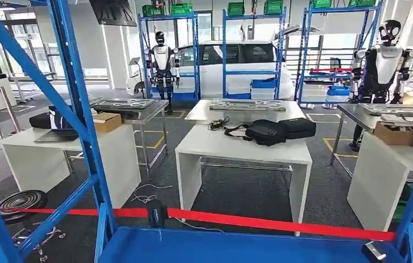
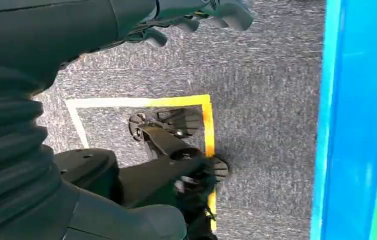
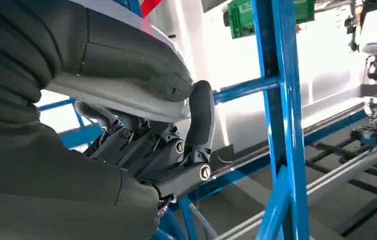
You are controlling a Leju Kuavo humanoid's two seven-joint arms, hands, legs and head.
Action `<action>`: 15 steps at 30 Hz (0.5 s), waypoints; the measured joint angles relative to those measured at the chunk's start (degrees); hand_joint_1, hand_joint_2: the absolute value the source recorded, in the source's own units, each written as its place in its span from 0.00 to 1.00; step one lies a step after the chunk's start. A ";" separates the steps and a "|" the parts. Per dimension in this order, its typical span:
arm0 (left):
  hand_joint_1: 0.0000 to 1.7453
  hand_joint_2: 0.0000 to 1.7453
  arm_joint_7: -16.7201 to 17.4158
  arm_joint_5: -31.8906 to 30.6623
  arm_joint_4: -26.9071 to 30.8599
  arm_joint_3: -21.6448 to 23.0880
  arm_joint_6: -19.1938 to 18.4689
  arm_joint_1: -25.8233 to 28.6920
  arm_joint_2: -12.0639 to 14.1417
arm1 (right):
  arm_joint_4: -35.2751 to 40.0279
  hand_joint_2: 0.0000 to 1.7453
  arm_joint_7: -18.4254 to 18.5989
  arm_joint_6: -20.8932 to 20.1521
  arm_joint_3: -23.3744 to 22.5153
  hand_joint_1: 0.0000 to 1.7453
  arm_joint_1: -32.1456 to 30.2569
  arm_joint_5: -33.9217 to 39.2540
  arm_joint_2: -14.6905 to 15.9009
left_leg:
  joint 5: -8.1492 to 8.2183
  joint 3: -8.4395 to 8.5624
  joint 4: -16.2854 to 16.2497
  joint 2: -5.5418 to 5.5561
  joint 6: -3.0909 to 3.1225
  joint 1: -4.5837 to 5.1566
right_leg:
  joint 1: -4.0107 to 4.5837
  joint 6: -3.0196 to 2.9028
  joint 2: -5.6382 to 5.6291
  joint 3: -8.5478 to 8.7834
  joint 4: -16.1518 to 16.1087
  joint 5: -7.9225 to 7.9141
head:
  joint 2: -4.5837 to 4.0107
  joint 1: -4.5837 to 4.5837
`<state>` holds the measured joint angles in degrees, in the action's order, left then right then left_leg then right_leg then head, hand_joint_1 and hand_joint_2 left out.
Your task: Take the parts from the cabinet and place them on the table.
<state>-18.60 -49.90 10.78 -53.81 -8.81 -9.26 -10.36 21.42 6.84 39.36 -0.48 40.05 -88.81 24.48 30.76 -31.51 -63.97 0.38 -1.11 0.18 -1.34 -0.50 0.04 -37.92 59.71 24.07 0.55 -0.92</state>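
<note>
Grey carpet floor with yellow markings; white tables mid-frame; blue racks at top; bright windows upper left.

No lettering, label, brand or number can be read anywhere here. The only floor markings are plain yellow tape lines on the grey carpet, seen from the head view, and a yellow tape corner under the left wrist, carrying no words.
</note>
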 joint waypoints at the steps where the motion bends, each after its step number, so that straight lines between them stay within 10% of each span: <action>1: 0.00 1.00 -0.02 0.00 0.04 0.00 0.00 -0.15 0.00 | 0.20 1.00 0.24 -0.15 0.00 1.00 0.20 -0.22 0.00 | 1.09 3.03 4.55 0.00 0.28 0.09 | -0.02 0.28 0.04 -0.18 0.01 -0.36 | 0.00 0.00; 6: 0.00 1.00 -0.19 0.00 0.00 -0.02 0.07 -0.21 -0.13 | 0.28 1.00 0.20 -0.92 0.07 1.00 1.10 -1.11 -0.52 | -2.12 2.23 7.36 0.06 2.31 0.60 | -0.97 2.49 0.01 -0.95 -1.28 -2.90 | 0.00 -0.07; 9: 0.00 1.00 -0.26 0.02 0.09 -0.04 0.11 -0.27 -0.07 | 0.26 1.00 0.31 -1.14 0.15 1.00 1.87 -1.11 -0.79 | -4.30 0.05 7.46 -0.03 3.32 0.80 | -0.55 2.43 -0.05 -3.92 7.78 6.79 | 0.00 -0.31; 11: 0.00 1.00 -0.24 0.00 0.04 -0.04 0.11 -0.13 -0.22 | 0.26 1.00 0.35 -1.07 0.20 1.00 1.97 -0.98 -0.83 | -5.42 -1.65 7.22 -0.03 3.43 0.94 | -0.30 2.55 -0.07 -5.28 15.40 9.73 | 0.00 -0.33; 13: 0.00 1.00 -0.15 -0.28 0.00 -0.04 0.11 -0.11 -0.28 | 0.15 1.00 0.15 -0.65 0.22 1.00 1.85 -0.54 -0.85 | -6.41 -3.52 6.62 -0.02 3.32 0.94 | -0.12 2.37 -0.06 -3.19 15.06 7.22 | 0.00 -0.37; 15: 0.00 1.00 0.00 -0.35 0.00 -0.04 0.09 -0.13 -0.39 | 0.13 1.00 -0.61 -0.15 0.22 1.00 1.87 0.18 -0.83 | -7.25 -5.41 5.72 -0.02 3.07 0.94 | 0.00 1.96 -0.03 3.58 6.36 4.47 | 0.00 -0.42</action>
<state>-18.60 -50.25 10.78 -53.86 -8.72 -9.39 -10.75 21.55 6.23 39.21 -0.26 41.92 -88.63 23.65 23.51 -36.92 -58.25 0.36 1.95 1.12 -1.34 1.46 0.01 -34.34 66.07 28.54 0.55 -1.33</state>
